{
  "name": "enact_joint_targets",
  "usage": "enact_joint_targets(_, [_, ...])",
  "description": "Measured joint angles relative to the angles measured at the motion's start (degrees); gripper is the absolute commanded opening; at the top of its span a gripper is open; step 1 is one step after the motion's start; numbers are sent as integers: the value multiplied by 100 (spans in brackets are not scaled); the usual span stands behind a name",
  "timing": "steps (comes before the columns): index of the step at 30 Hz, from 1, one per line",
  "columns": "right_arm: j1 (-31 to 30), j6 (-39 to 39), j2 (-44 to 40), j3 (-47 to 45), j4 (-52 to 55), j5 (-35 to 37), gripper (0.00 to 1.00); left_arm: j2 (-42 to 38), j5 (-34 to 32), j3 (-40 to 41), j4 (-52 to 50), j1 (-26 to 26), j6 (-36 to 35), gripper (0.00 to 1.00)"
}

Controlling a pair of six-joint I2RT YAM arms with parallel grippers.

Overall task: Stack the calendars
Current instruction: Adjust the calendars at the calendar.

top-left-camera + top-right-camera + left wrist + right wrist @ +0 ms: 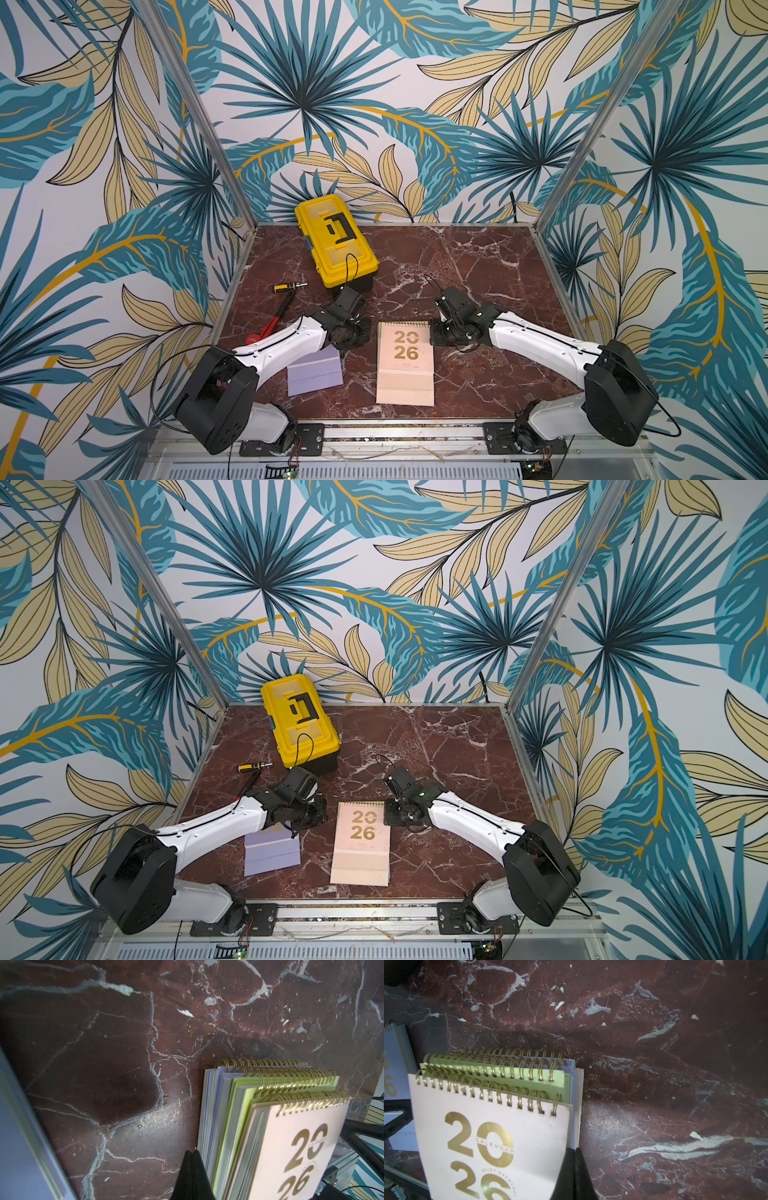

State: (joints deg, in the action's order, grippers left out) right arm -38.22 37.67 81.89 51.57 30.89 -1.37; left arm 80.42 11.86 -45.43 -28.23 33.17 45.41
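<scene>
A stack of calendars (405,365) lies at the table's middle front, a pale peach "2026" cover (492,1136) on top. Lime green (241,1093) and lilac edges (572,1076) show under it, spirals toward the back. One more lilac calendar (315,374) lies apart to the left, half under my left arm. My left gripper (192,1152) is shut and empty, its tips close against the stack's left side. At the stack's right side, my right gripper (574,1149) is shut too, holding nothing. In both top views each gripper (359,332) (395,812) flanks the stack's spiral end.
A yellow toolbox (334,241) stands at the back left of the marble table (478,270). A yellow-handled screwdriver (290,286) and a red-and-black tool (270,320) lie by the left wall. Aluminium posts and patterned walls close in three sides.
</scene>
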Motion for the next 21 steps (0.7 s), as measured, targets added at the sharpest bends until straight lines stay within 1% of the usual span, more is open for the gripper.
enact_joint_targets(10, [70, 0, -4, 0, -46, -37, 0, 31, 17, 0, 31, -2, -4, 0])
enact_joint_targets(13, [74, -2, -85, 35, 164, 59, 0, 13, -31, 0, -48, -13, -28, 0])
enact_joint_targets(16, [72, 4, -280, 184, 417, 116, 0, -146, -155, 0, -378, -81, -101, 0])
enact_joint_targets(19, [-13, 105, -433, 472, 470, 105, 0, -544, -317, 2, -813, -367, -151, 0])
enact_joint_targets(21, [-205, 225, -411, 723, 424, 85, 0, -909, -417, 9, -1088, -669, -149, 0])
